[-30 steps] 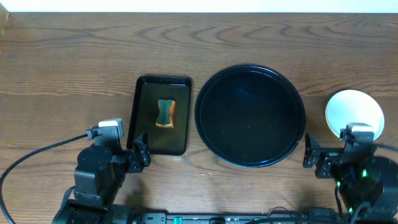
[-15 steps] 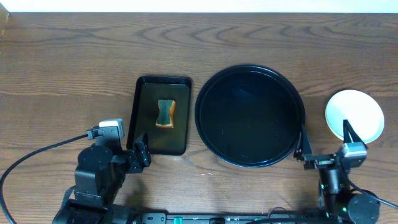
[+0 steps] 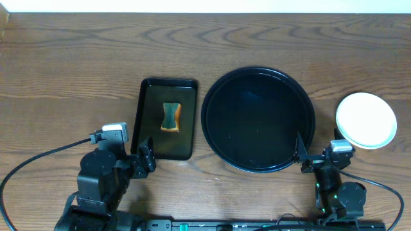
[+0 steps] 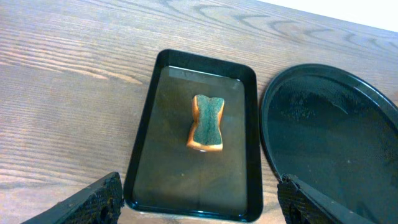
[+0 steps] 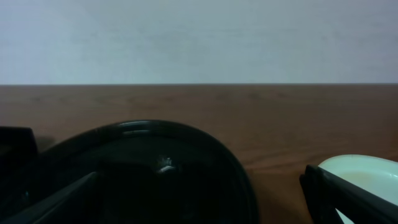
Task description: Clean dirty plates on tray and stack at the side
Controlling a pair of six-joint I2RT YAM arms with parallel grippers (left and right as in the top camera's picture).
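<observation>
After pulling right gripper [image 3: 313, 156], open, away from plates [image 3: 366, 120] by bench's right edge, leaves round tray [image 3: 257, 119] bare; left gripper [image 4: 199, 186] open too; seemingly done.

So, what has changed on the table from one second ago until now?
The right gripper, jaws open and holding nothing, moved left in the overhead view and came down lower. It no longer covers the lower rim of the pale plate, which now shows whole. Nothing was taken or let go. Unchanged: the left gripper, open; the sponge in the rectangular tray; the round tray, with nothing on it.
</observation>
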